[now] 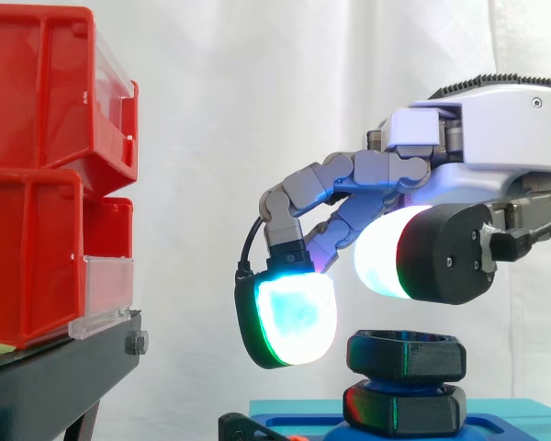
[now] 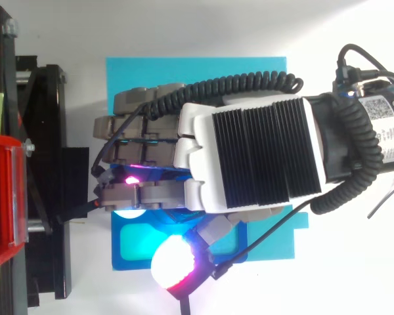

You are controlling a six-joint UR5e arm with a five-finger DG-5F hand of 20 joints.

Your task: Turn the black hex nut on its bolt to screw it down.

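Note:
A black hex nut (image 1: 406, 354) sits at the top of its bolt, above a second black hex piece (image 1: 404, 407) on a blue base (image 1: 294, 411). My hand (image 1: 496, 129) hovers just over it, fingers bent downward but holding nothing. One cyan-green fingertip pad (image 1: 292, 317) hangs to the left of the nut, clear of it. The thumb pad (image 1: 386, 253), white with a red and green edge, floats above the nut. From above, the hand (image 2: 249, 157) covers the nut, and the thumb pad (image 2: 173, 261) glows at the lower edge of the base (image 2: 138, 246).
Stacked red bins (image 1: 37, 184) stand on a black stand (image 1: 55, 367) at the left, a short way from the fingertips. A cyan sheet (image 2: 197, 69) lies under the base. A white curtain hangs behind.

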